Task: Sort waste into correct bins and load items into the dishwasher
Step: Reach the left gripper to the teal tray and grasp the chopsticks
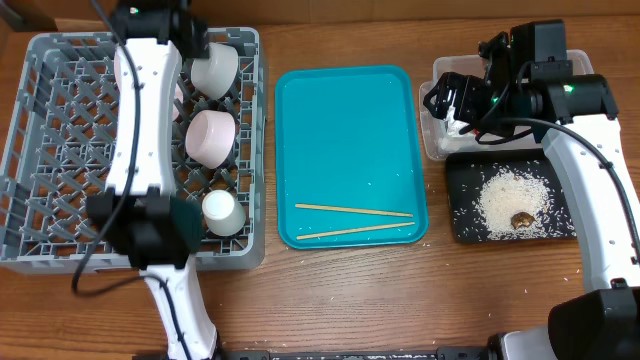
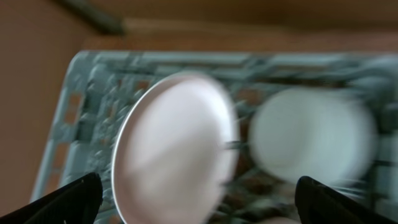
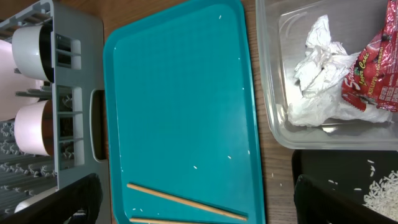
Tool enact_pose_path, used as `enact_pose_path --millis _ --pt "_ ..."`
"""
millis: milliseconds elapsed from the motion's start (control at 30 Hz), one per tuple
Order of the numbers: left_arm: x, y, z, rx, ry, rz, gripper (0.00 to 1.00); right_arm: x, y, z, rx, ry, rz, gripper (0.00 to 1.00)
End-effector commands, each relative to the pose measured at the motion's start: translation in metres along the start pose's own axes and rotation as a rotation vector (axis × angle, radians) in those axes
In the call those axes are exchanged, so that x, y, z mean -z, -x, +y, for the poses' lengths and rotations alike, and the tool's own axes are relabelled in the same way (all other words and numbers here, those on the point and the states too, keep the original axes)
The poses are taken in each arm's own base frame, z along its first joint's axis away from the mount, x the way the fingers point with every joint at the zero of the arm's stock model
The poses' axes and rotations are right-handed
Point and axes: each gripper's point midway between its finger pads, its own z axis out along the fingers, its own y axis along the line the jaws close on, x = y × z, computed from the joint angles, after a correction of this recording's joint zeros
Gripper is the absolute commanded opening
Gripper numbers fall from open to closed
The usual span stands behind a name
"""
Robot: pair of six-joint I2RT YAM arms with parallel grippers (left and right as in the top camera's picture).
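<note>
L gripper [image 2: 200,202] wide open, empty, by plate [image 2: 174,149] standing on edge in rack [image 2: 74,106] next to bowl [image 2: 311,137]; risk: arm [image 1: 140,110] clips plate rim on exit, tips it onto bowl.

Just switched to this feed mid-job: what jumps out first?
The bright teal tray at the table's centre, carrying two chopsticks near its lower edge in the overhead view. Left of it, the grey dish rack holds two bowls and a white cup; right of it, white rice lies scattered on the black tray, and beyond that the clear tub holds a crumpled napkin and red wrapper.
</note>
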Motion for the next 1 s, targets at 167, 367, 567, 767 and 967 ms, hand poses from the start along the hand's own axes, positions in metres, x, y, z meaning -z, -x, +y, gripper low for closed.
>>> enact_pose_path --millis 167,367,567,767,967 --pt "0.137 -0.049 -0.136 -0.413 -0.715 0.014 0.93 0.004 0.004 0.003 0.01 0.003 -0.018 1.0" --pt "0.119 -0.126 -0.206 -0.789 -0.85 0.176 0.93 0.004 0.004 0.003 0.01 0.003 -0.018 1.0" --pt "0.11 -0.202 -0.272 -1.003 -0.985 0.327 0.93 0.004 0.004 0.003 0.01 0.003 -0.018 1.0" --pt "0.098 -0.292 -0.309 -1.361 -0.996 0.464 0.82 0.004 0.004 0.003 0.01 0.003 -0.018 0.99" --pt "0.076 -0.334 -0.318 -1.49 -0.949 0.5 0.85 0.004 0.004 0.003 0.01 0.003 -0.018 1.0"
